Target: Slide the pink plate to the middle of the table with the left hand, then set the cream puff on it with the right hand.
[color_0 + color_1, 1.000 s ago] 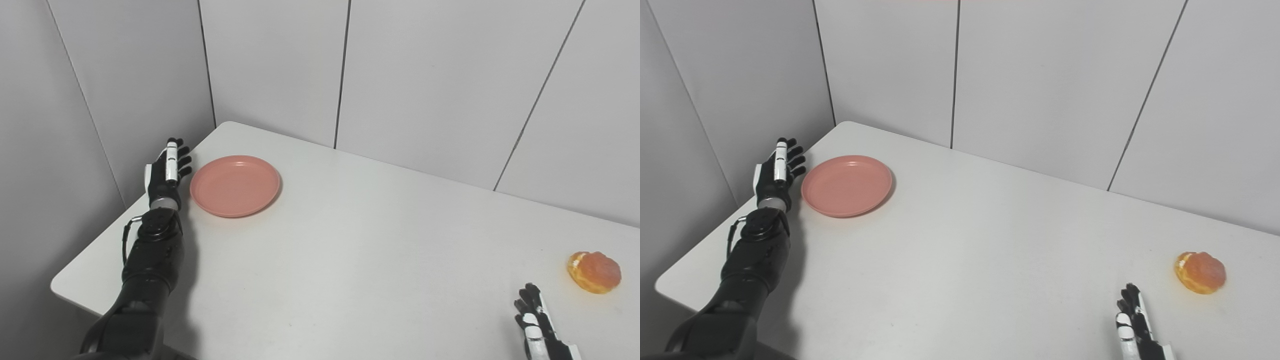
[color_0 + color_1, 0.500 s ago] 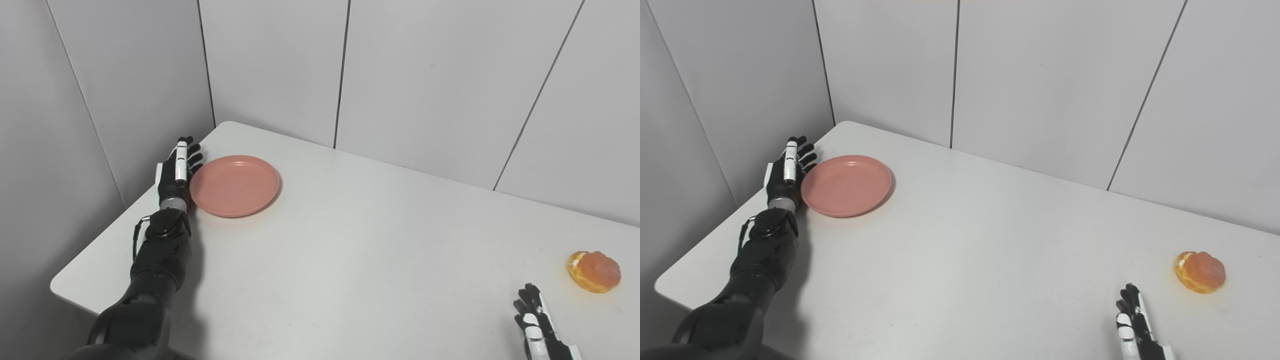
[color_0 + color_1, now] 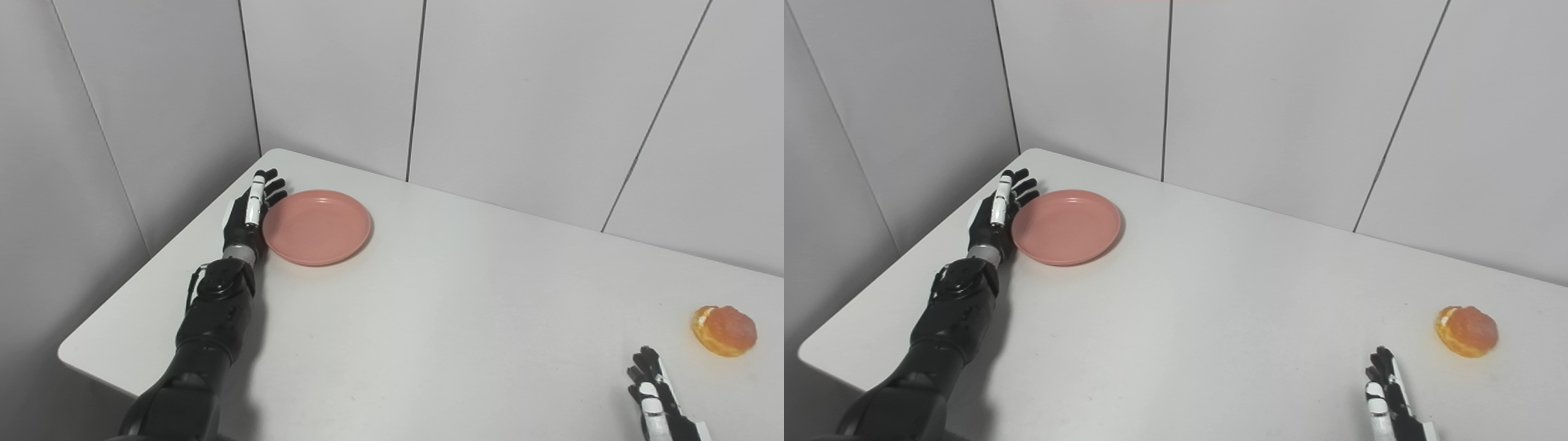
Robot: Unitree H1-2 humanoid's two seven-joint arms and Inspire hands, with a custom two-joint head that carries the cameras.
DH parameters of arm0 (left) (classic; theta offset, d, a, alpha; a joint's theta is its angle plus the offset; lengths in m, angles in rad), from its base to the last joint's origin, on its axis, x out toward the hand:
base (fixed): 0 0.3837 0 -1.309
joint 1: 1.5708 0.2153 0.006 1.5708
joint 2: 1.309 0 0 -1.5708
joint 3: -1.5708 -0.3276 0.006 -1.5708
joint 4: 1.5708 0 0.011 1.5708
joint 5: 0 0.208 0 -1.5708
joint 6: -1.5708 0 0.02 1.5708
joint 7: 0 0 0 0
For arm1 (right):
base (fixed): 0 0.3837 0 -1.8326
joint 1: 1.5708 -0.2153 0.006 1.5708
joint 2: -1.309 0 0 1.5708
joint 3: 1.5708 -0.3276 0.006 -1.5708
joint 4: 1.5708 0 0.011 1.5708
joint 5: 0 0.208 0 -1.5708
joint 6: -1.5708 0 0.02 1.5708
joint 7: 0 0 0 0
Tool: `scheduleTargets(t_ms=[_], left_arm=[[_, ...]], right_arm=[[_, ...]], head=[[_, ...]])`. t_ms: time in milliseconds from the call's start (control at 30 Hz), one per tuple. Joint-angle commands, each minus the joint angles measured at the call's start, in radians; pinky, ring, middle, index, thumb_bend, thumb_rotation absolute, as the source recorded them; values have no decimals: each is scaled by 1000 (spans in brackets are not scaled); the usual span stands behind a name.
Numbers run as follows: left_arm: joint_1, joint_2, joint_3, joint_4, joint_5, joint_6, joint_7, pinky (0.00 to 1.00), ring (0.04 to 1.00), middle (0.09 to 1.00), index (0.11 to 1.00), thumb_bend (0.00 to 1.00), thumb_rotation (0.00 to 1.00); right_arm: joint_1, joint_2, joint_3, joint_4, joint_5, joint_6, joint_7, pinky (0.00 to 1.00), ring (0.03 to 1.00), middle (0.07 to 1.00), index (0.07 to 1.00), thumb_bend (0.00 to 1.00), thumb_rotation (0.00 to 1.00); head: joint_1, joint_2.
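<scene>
The plate (image 3: 316, 227) is salmon pink, the cream puff (image 3: 724, 331) glazed orange with a pale cream edge. Both hands (image 3: 248, 211) (image 3: 656, 401) are black with white segments (table (image 3: 429, 318) and walls (image 3: 520, 92) plain off-white).

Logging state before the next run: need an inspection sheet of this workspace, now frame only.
Surface: white table, rounded corners, bare between the items.
Job's things: round pink plastic plate near the far left corner, empty; orange glazed cream puff at the right edge, apart from both hands.
Clutter: nothing seen.
Hands: left hand open, fingers extended, against the plate's left rim; right hand open, partly cut off by the frame, short of the puff.
Cables: thin loop at the left wrist.
Surroundings: grey panelled walls.
</scene>
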Motion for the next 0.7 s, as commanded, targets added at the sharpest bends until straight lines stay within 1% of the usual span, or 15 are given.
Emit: scheduleTargets(t_ms=[0,133,267,333,367,400,600,667], left_arm=[[-6,-6,-10,-24,-3,43,-15,808,827,829,811,382,1000],[7,-29,-22,-88,-9,90,-27,822,832,835,816,392,1000],[24,-50,-38,-152,-8,130,-35,823,838,842,820,390,1000],[29,-59,-46,-166,-10,135,-48,828,843,846,823,388,1000],[31,-64,-50,-172,-8,136,-51,829,843,846,822,411,1000],[32,-69,-53,-177,-6,139,-51,829,843,844,821,414,1000],[42,-100,-66,-222,-1,167,-49,828,838,840,822,396,1000],[47,-110,-77,-241,9,179,-43,828,838,839,824,390,1000]], right_arm=[[-14,4,0,-34,-3,1,-7,976,964,972,977,155,1000],[-15,7,4,-28,-8,-11,-8,977,966,973,980,155,1000],[-15,13,5,-34,-10,0,-10,974,968,977,982,159,1000],[-13,16,5,-39,-10,7,-12,974,969,977,982,170,1000],[-13,17,5,-41,-11,11,-12,970,968,977,981,173,1000],[-13,18,5,-38,-11,10,-12,967,967,976,980,175,1000],[-14,21,10,-32,-25,-1,-17,961,962,971,974,194,1000],[-12,27,9,-37,-24,7,-20,956,959,968,970,200,1000]], head=[[-3,1],[-19,3],[-26,7],[-33,10],[-36,10],[-39,11],[-59,14],[-62,15]])
